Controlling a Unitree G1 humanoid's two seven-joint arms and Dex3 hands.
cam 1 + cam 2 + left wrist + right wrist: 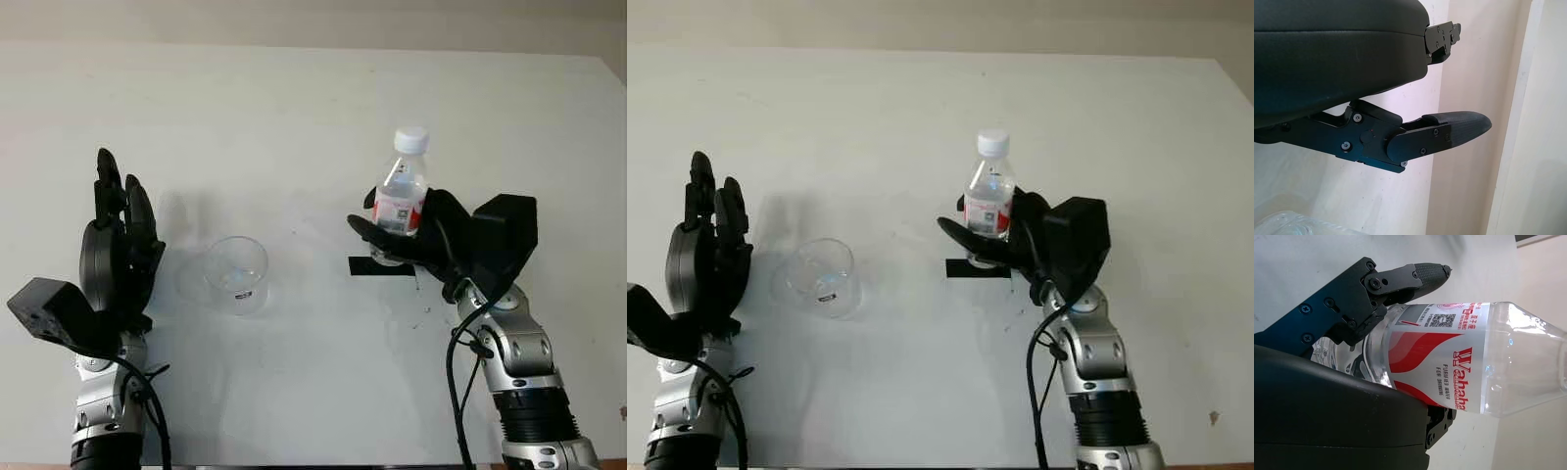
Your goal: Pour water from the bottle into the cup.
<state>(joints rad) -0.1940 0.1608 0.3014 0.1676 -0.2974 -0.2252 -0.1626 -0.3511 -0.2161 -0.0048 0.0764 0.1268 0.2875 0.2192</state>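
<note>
Right robot hand (416,240) is gripping the bottle (403,191) around its lower body, fingers wrapped over the red-and-white label. Bottle stands upright w/ white cap (411,139) still on, base at a strip of black tape (380,265) on the bench (313,108); can't tell if the base touches the bench or is just off it. In the right wrist view the fingers (1415,276) press on the label next to the QR code, and the clear upper part of the bottle (1459,357) sticks out past the hand shell.

Cup (236,273), clear plastic, upright, sits on the bench well to the left of the bottle, roughly level w/ the tape. No visible water in it.

Left robot hand (118,250) is open, holding nothing, further from the bottle than the cup is, just beside the cup on its far side, not touching it. Fingers point away from the robot. Left wrist view: one black finger (1449,132) over the pale bench, w/ a bit of the cup rim (1298,225) at the picture edge.
</note>
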